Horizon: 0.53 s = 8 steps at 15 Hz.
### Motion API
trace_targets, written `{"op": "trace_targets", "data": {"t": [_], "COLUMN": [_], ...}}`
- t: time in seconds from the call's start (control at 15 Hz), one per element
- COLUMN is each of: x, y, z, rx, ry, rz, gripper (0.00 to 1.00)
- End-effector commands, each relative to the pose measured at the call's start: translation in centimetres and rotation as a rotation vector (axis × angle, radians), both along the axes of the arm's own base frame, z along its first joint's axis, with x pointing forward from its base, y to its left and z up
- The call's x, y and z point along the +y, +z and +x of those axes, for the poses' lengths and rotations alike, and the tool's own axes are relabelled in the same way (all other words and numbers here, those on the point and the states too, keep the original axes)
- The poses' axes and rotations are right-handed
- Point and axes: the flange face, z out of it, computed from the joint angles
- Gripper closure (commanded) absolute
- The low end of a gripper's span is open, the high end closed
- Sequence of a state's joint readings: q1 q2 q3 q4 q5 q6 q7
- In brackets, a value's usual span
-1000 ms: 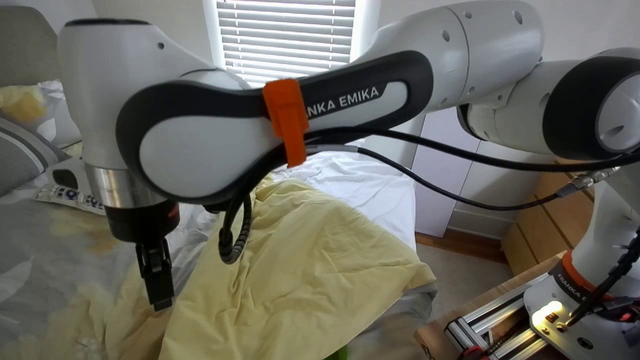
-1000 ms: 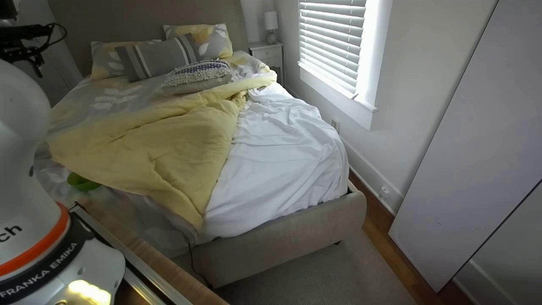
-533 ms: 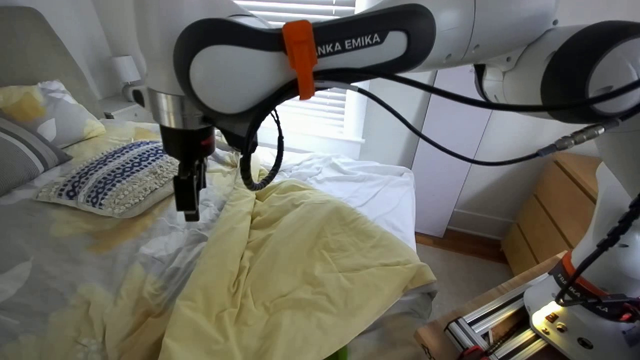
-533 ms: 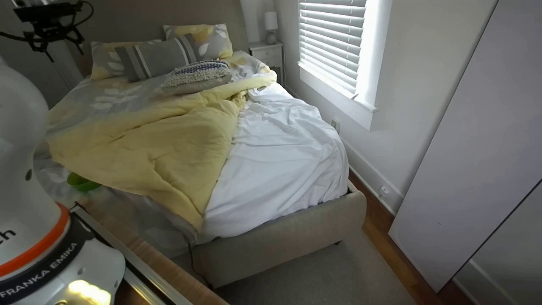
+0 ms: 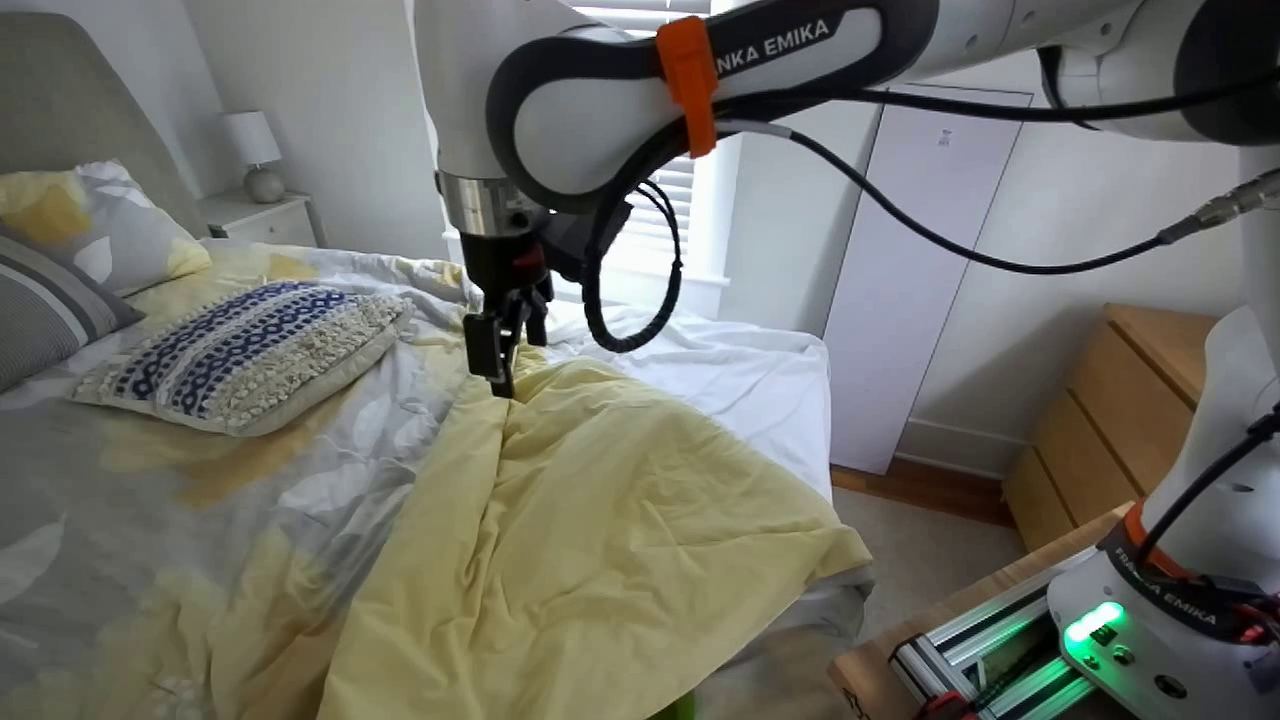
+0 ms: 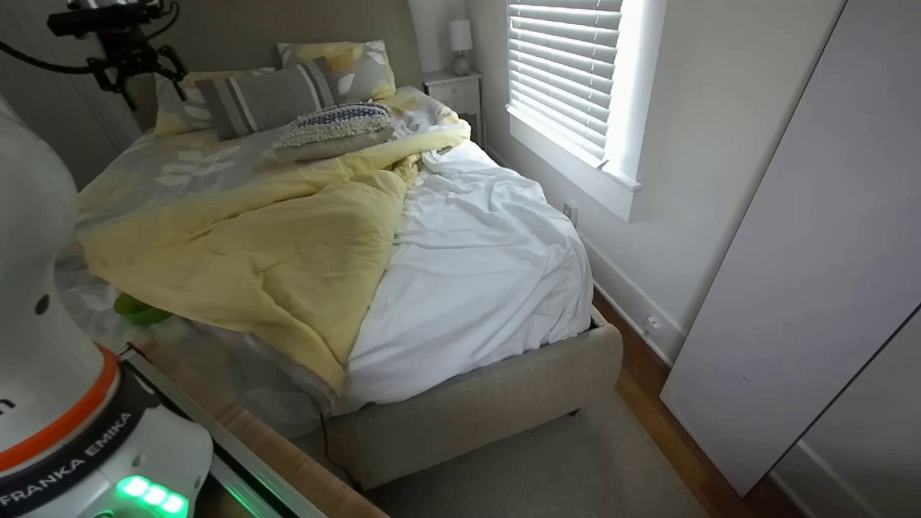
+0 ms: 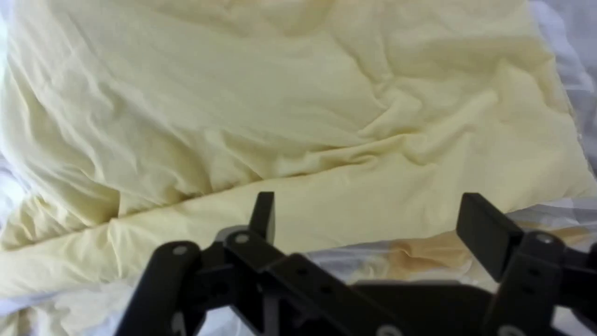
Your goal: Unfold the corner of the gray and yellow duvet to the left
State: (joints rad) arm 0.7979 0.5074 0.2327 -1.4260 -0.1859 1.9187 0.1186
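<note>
Black two-fingered gripper (image 7: 366, 210), fingers spread apart; beneath the fingertips, a broad, rumpled fabric duvet (image 7: 261, 102), pale yellow and gray.

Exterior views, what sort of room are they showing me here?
Most likely a bedroom, probably in a home: both exterior views show an upholstered bed with a rumpled yellow-and-gray duvet across it, and a table lamp standing on a nightstand near the bed's head.
</note>
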Motion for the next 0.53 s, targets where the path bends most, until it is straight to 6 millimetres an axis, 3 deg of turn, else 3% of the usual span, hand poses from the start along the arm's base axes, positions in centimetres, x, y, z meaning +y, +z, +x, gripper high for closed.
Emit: {"op": "trace_targets", "data": {"t": [0.0, 0.33, 0.4, 0.47], "x": [-4.7, -9.8, -7.2, -7.8], "y": [-0.8, -1.6, -1.4, -1.4], "z": [-2.4, -4.1, -2.5, -2.7], "rx": [0.059, 0.085, 0.086, 0.08], "ry": [-0.199, -0.43, -0.357, -0.364], "rz": [-0.022, 0.009, -0.029, -0.027], "gripper": [0.0, 0.0, 0.0, 0.0]}}
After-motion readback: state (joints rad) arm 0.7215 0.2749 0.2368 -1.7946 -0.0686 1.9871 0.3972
